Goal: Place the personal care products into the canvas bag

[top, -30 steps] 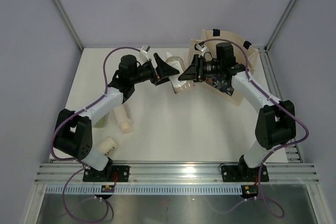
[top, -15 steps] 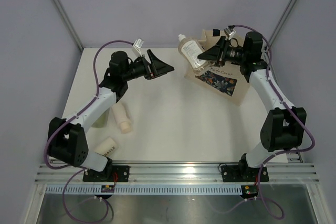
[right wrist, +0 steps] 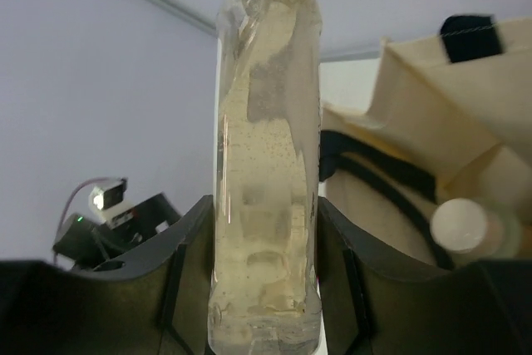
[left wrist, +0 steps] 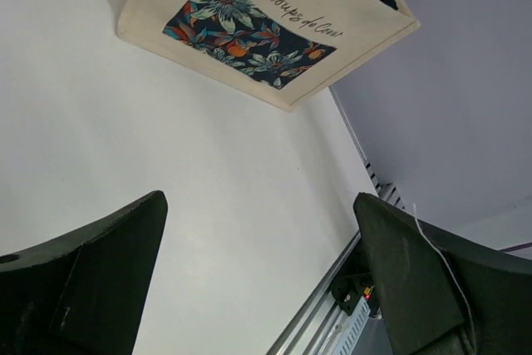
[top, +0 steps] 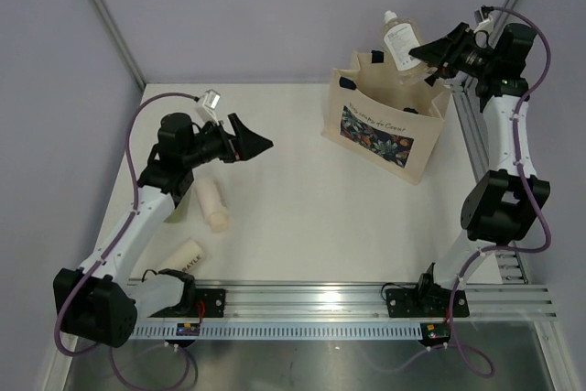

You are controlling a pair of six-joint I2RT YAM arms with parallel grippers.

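Note:
My right gripper (top: 430,50) is shut on the clear flat yellowish bottle (top: 399,39) and holds it high over the open top of the canvas bag (top: 385,130). In the right wrist view the bottle (right wrist: 268,164) stands between the fingers, and a white-capped bottle (right wrist: 461,226) lies inside the bag (right wrist: 449,106). My left gripper (top: 249,143) is open and empty above the table's left half. The bag's printed front shows in the left wrist view (left wrist: 266,27). A cream-white tube (top: 213,203), a second one (top: 181,255) and a grey-green bottle (top: 180,206) lie at the left.
The bag's navy handles (right wrist: 374,176) hang inside its mouth. An aluminium rail (top: 311,298) runs along the near edge. Frame posts (top: 105,17) stand at the back corners.
My right gripper has lifted the yellowish bottle up and right from the table's middle to above the bag. My left arm has drawn back to the left with its gripper open.

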